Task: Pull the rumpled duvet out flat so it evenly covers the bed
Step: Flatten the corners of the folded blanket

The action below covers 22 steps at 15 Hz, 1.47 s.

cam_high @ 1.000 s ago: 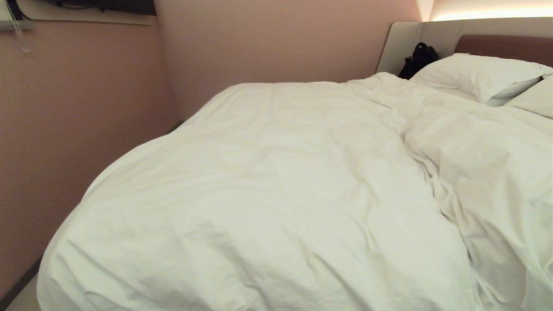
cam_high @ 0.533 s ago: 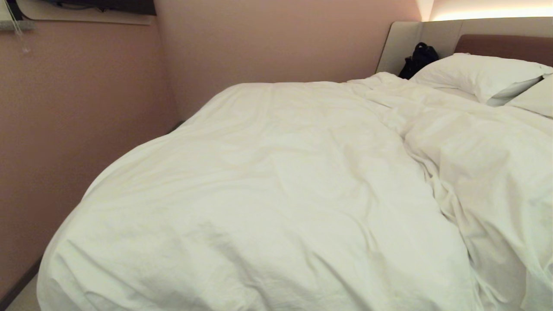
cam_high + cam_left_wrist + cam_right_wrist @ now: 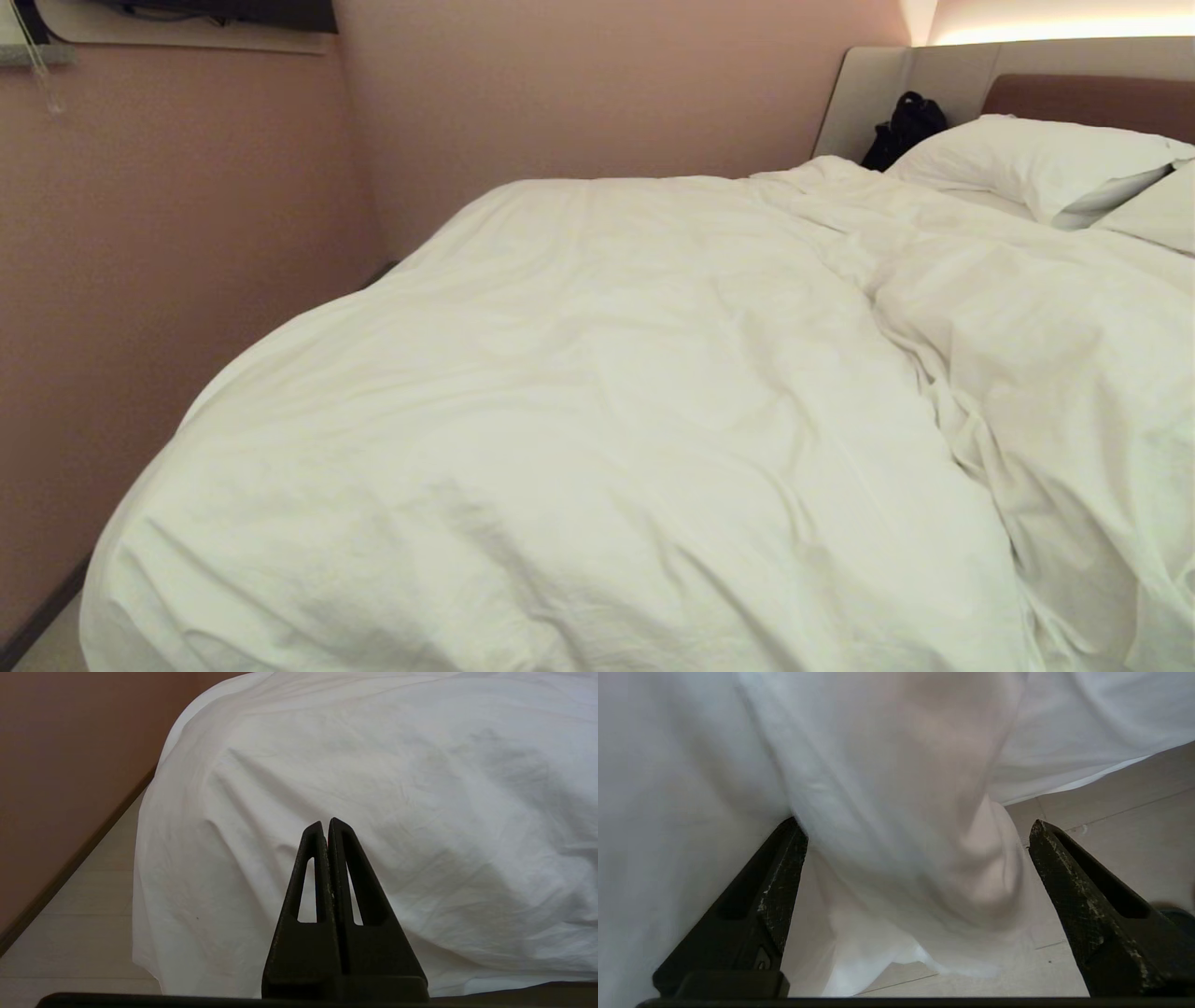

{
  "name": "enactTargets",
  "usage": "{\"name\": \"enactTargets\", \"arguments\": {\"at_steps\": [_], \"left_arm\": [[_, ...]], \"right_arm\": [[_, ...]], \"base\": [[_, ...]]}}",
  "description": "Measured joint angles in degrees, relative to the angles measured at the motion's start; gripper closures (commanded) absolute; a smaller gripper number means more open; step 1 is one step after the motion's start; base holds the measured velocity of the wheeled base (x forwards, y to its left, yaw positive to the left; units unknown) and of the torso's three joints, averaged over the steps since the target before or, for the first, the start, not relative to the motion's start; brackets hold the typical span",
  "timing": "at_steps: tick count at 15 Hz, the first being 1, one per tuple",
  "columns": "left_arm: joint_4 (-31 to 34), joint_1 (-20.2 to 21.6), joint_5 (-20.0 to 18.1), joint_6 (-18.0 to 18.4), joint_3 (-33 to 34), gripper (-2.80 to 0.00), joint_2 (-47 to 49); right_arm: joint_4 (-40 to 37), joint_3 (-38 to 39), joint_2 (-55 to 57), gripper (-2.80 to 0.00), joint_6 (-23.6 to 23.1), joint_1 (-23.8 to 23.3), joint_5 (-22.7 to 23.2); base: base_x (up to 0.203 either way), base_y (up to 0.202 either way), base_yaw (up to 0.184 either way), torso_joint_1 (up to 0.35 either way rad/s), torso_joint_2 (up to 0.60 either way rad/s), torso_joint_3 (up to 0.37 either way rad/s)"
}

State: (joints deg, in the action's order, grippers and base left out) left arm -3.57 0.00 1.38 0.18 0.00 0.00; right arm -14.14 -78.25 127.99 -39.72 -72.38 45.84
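Observation:
The white duvet (image 3: 597, 401) lies creased over the bed, with a long ridge running down its right side. Of the bed only the brown headboard (image 3: 1092, 98) shows. Neither gripper shows in the head view. My left gripper (image 3: 327, 823) is shut and empty, pointing at the duvet's hanging near-left corner (image 3: 373, 788) without touching it. My right gripper (image 3: 916, 826) stands wide open at the duvet's hanging edge. A drooping fold of the duvet (image 3: 887, 765) hangs between its fingers, just above the floor, and neither finger presses on it.
Two white pillows (image 3: 1036, 163) lie at the headboard, with a black bag (image 3: 904, 126) beside them. A pink wall (image 3: 187, 233) runs close along the bed's left side, leaving a narrow strip of floor (image 3: 70, 933). Pale floor (image 3: 1111, 812) shows under the right gripper.
The folds at the duvet's near right edge have shifted slightly. The rest of the bed looks the same.

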Motion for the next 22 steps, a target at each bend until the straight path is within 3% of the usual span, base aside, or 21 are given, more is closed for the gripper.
{"name": "enactTargets", "arguments": {"at_steps": [13,22], "left_arm": [[0.0,0.0,0.0,0.0,0.0,0.00,0.0],[0.0,0.0,0.0,0.0,0.0,0.00,0.0]], "right_arm": [[-0.6,-6.0,5.3,-2.80,3.3,1.0,5.3],[-0.6,-8.6,8.8,-2.80,5.0,1.0,5.6]], "base": [[0.000,0.000,0.000,0.000,0.00,0.000],[0.000,0.000,0.000,0.000,0.00,0.000]]}}
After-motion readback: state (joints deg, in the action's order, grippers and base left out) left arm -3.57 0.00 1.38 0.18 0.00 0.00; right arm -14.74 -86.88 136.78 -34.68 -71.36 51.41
